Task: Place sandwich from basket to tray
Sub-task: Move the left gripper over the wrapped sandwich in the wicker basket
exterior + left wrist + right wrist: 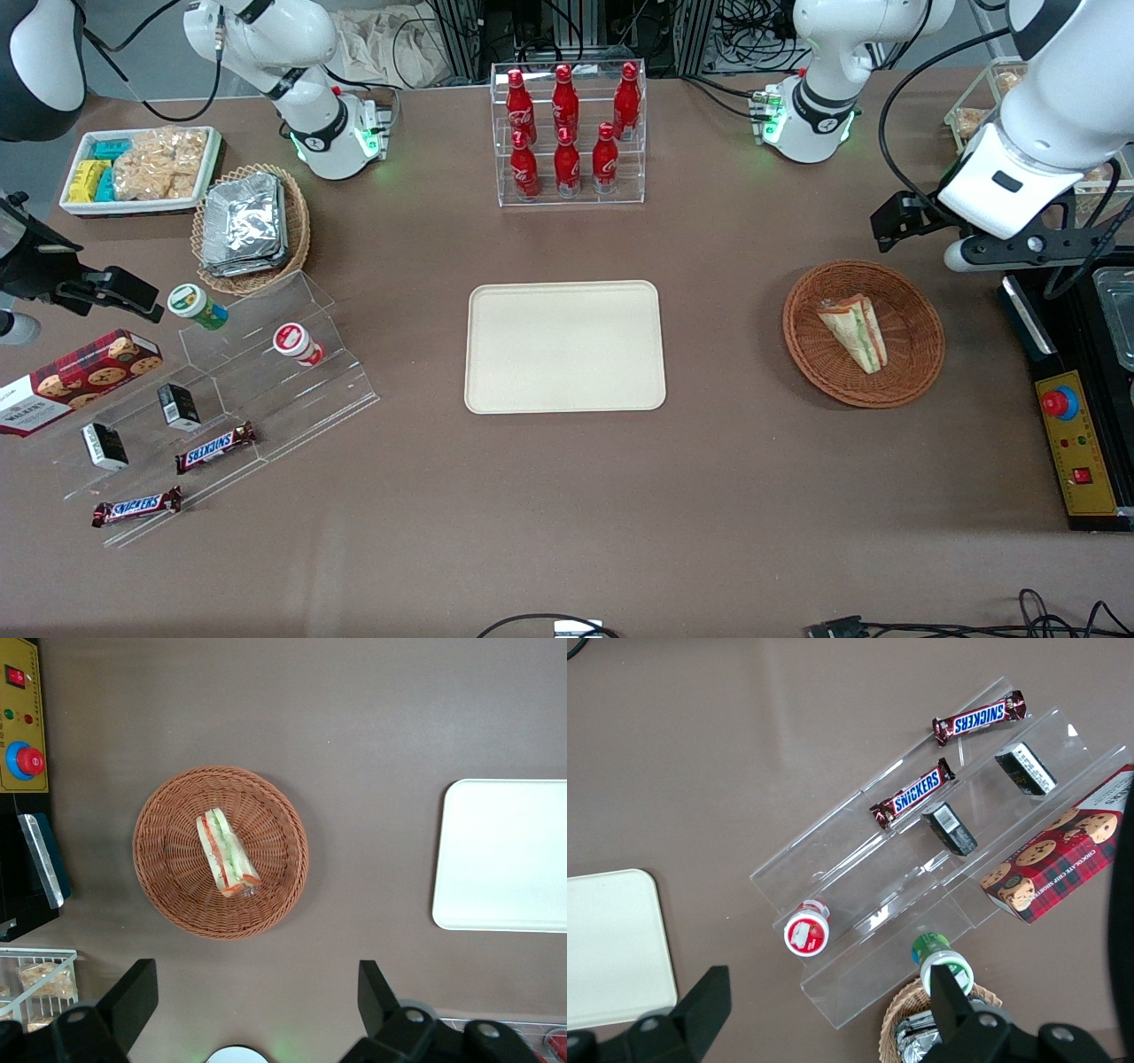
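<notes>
Brown table (567,496) under even light.

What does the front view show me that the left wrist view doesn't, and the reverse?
Only the front view shows the whole clear rack of red cola bottles, the tan wicker basket of foil packets and the whole cream-beige rectangular tray. Only the left wrist view shows the gripper, open, hanging clear of the basket. Both show the round reddish-brown wicker basket holding the wrapped triangular sandwich, and the yellow control panel.
</notes>
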